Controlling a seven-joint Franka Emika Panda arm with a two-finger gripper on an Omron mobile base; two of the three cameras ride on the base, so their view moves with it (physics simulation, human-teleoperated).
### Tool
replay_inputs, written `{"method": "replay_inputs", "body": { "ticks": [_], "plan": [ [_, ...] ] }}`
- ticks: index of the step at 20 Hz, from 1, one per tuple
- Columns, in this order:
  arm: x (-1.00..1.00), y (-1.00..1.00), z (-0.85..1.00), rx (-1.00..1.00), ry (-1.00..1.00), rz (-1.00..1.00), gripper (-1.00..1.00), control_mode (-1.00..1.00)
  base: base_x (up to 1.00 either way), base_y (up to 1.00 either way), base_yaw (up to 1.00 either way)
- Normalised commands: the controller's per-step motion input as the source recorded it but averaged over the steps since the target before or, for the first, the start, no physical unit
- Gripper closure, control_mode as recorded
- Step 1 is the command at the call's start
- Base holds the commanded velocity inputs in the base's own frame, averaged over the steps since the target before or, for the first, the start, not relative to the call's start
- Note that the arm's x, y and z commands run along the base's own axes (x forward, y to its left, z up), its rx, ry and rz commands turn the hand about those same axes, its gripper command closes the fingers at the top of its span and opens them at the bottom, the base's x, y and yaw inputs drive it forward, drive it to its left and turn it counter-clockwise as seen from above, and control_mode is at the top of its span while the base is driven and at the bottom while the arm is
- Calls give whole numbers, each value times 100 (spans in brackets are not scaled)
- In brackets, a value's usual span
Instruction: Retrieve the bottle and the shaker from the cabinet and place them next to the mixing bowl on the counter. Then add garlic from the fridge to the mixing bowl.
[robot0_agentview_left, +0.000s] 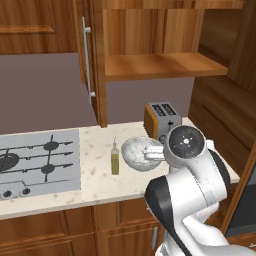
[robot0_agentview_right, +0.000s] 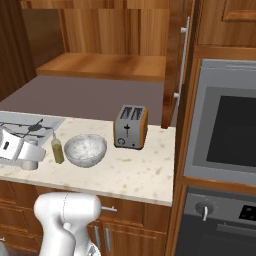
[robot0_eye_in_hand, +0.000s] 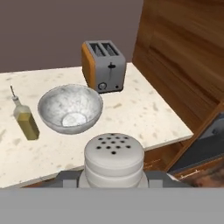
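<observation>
My gripper (robot0_eye_in_hand: 113, 178) is shut on the pale grey shaker (robot0_eye_in_hand: 113, 158), whose holed, rounded top faces the hand camera. It hangs above the counter's (robot0_eye_in_hand: 131, 114) front edge, in front of the mixing bowl (robot0_eye_in_hand: 70, 108) and a little to its right. The bowl (robot0_agentview_left: 136, 153) (robot0_agentview_right: 86, 149) is empty. The bottle (robot0_agentview_left: 115, 163) (robot0_agentview_right: 58, 149) (robot0_eye_in_hand: 25, 123) of yellow-green oil stands upright just left of the bowl. The cabinet (robot0_agentview_left: 160, 65) is open, its plank shelf bare. The fridge and the garlic are out of view.
An orange-sided toaster (robot0_agentview_left: 162, 119) (robot0_agentview_right: 131, 126) (robot0_eye_in_hand: 103, 64) stands behind the bowl. The grey gas hob (robot0_agentview_left: 40, 160) lies to the left. A built-in oven (robot0_agentview_right: 225, 130) and a wooden wall close the counter's right end. The cabinet door (robot0_agentview_left: 87, 60) hangs open above the hob's edge.
</observation>
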Motion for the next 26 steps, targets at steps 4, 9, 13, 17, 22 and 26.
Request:
{"method": "replay_inputs", "body": {
  "ticks": [4, 9, 13, 17, 22, 26],
  "plan": [
    [33, 0, -59, -1, -3, 7, 100, -100, 0, 0, 0],
    [30, 0, -63, 0, -6, 3, 100, -100, 0, 0, 0],
    [18, 0, -76, -1, -13, 0, 100, -100, 0, 0, 0],
    [19, 0, -71, 0, -14, 0, 100, -100, 0, 0, 0],
    [26, 0, -58, 0, -19, 0, 100, -100, 0, 0, 0],
    [29, 0, -61, 0, -22, 0, 100, -100, 0, 0, 0]
  ]
}}
